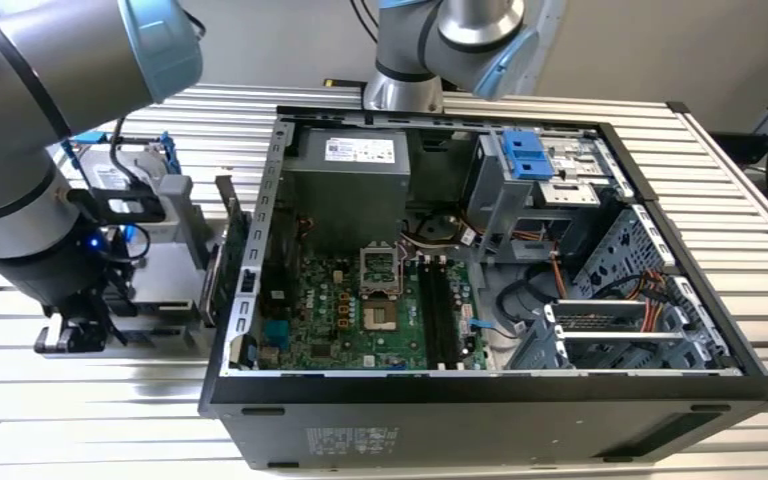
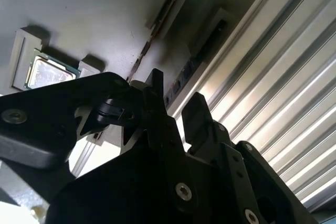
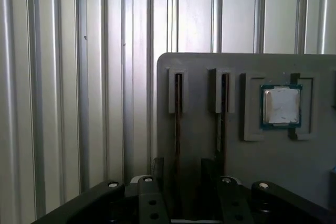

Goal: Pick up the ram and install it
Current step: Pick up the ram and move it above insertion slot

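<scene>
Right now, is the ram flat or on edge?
On edge: the ram stands in a slot of the tray, lined up with the open gripper.

A slatted metal table (image 1: 744, 170) carries an open computer case (image 1: 491, 410) lying on its side; just beside the case, on the exterior view's left, a gray holder plate (image 1: 171, 272) rests on the slats.

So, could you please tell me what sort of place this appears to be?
Probably a robotics lab bench for PC assembly: an opened computer case on a slatted aluminium table, plus a gray holder with ram sticks and a processor chip.
</scene>
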